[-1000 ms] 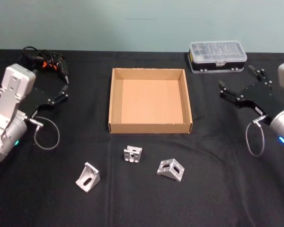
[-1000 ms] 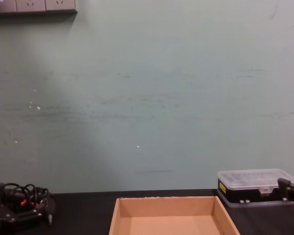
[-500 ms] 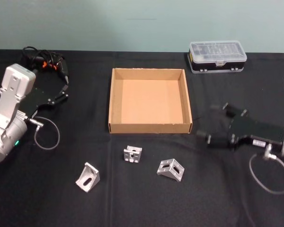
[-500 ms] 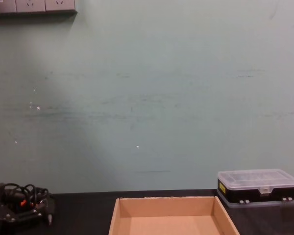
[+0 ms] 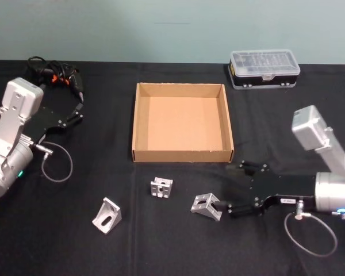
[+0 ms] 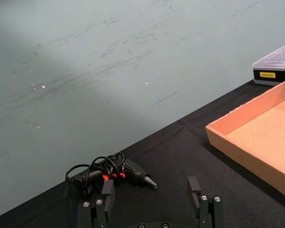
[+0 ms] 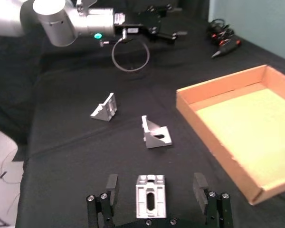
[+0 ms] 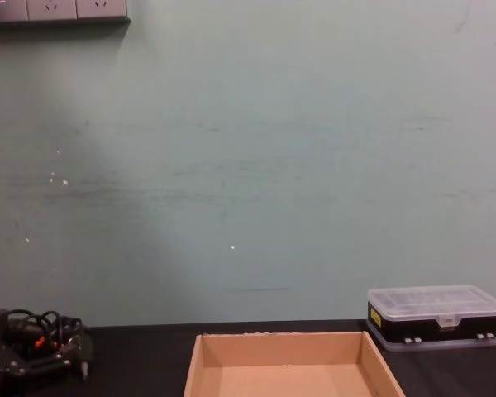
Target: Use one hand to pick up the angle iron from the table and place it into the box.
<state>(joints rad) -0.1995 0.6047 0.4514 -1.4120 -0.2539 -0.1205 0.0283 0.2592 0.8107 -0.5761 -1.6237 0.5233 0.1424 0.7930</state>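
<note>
Three silver angle irons lie on the black table (image 5: pixel 172 250) in front of the tan box (image 5: pixel 181 154): one at the left (image 5: pixel 107 216), one in the middle (image 5: pixel 161 187), one at the right (image 5: pixel 207 206). My right gripper (image 5: pixel 223 187) is low over the table just right of the rightmost iron, open. In the right wrist view that iron (image 7: pixel 150 195) shows between the spread fingers (image 7: pixel 112 183) of the right gripper (image 7: pixel 156 183). My left gripper (image 5: pixel 77 108) is parked at the far left, open and holding nothing.
A clear-lidded plastic case (image 5: pixel 264 68) stands at the back right. A glue gun with tangled cables (image 5: pixel 54 76) lies at the back left, near the left gripper (image 6: pixel 151 192). The box (image 8: pixel 289 357) has nothing in it.
My right arm has swung from the back right, near the plastic case, forward and down to the rightmost angle iron. The left arm and the irons have not moved.
</note>
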